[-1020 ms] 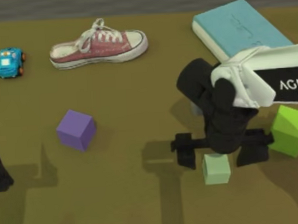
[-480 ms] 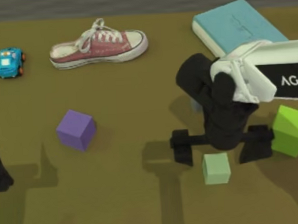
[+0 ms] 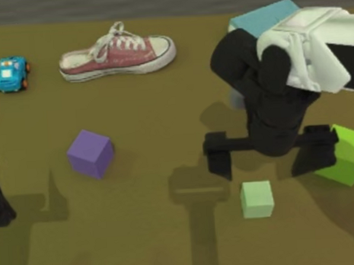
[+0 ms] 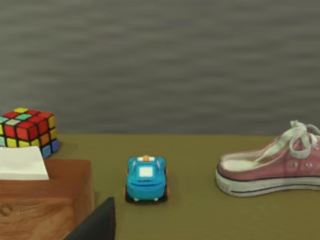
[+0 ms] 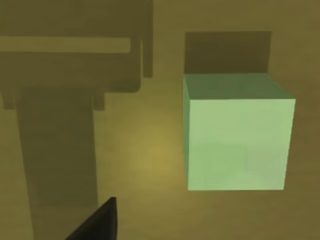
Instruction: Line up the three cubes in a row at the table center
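- three cubes sit apart on your table (image 3: 159, 240), none of them in a row yet.
- your purple cube (image 3: 90, 153) rests at about nine o'clock from the table centre, alone, with nothing touching it.
- your pale mint cube (image 3: 256, 199) lies flat at about four o'clock from centre; the right wrist view shows it (image 5: 237, 132) free on the surface.
- your lime cube (image 3: 346, 157) is at three o'clock, tilted, near the right edge, partly behind a black finger.
- your right gripper (image 3: 271, 156) hangs over the table at twelve o'clock from the mint cube, fingers spread wide and holding nothing.
- your left arm is parked at the left edge; you cannot tell how its fingers stand.
- one red sneaker (image 3: 117, 51), one blue toy car (image 3: 11, 74) and one teal book (image 3: 260, 16) line the far side.
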Tool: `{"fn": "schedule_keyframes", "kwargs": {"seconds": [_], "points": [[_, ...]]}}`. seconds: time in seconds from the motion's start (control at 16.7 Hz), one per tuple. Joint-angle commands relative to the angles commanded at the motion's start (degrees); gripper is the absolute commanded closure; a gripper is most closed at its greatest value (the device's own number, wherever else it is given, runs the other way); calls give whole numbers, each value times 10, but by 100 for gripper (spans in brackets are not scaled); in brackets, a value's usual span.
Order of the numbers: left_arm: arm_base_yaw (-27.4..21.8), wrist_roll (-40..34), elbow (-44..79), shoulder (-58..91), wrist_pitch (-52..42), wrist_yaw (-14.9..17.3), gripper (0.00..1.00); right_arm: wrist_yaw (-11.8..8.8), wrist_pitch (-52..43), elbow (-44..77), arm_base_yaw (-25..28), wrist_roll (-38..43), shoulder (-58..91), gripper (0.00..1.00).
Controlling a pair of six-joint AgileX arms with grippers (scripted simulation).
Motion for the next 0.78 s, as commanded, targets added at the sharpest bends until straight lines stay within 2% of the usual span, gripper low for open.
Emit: {"fn": "schedule_keyframes", "kwargs": {"seconds": [0.24,0.42,0.78], "points": [[-1,0,5,5,-4,0,0,0,5,-6,-2,-2,-3,0],[-13,4,57,58,-39,2,0,-2,34,-51,5,-22,-57,0],[-53,20,274,322,-186,2,0,-9,165,-248,-7,-105,-319,0]]}}
